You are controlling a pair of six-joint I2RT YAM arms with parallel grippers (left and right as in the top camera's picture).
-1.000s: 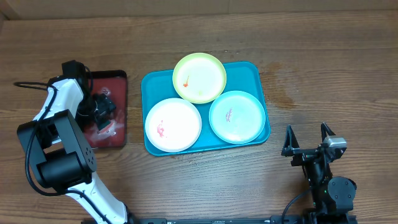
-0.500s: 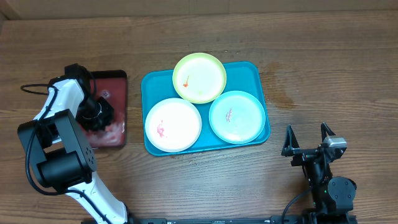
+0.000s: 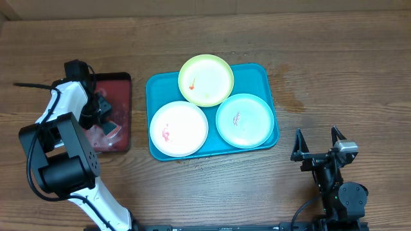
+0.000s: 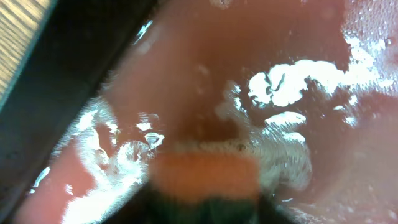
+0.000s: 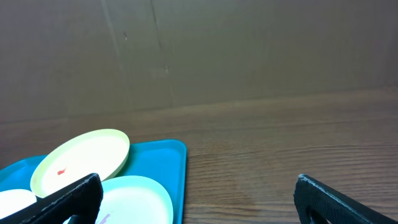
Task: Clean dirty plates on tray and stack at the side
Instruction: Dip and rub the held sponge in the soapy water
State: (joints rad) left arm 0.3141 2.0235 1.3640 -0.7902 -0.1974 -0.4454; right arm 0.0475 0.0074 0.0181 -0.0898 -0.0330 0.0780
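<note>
Three plates lie on the teal tray (image 3: 260, 74): a yellow-green plate (image 3: 206, 79) at the back, a white plate (image 3: 178, 128) front left and a pale blue plate (image 3: 244, 120) front right, each with a red smear. My left gripper (image 3: 101, 108) is down in the dark red tray (image 3: 119, 86), far left of the plates. In the left wrist view a blurred orange and green sponge (image 4: 205, 174) fills the space between its jaws. My right gripper (image 3: 317, 142) stands open over bare table, front right of the teal tray, with nothing between its fingers.
The dark red tray has a black rim (image 4: 68, 93) and holds wet white foam (image 4: 292, 81). Bare wooden table (image 3: 334, 77) lies right of the teal tray. A brown cardboard wall (image 5: 249, 50) stands behind the table.
The left gripper's jaws have closed in on the sponge inside the dark red tray, and it shifted a little there. Plates and right arm have not moved.
</note>
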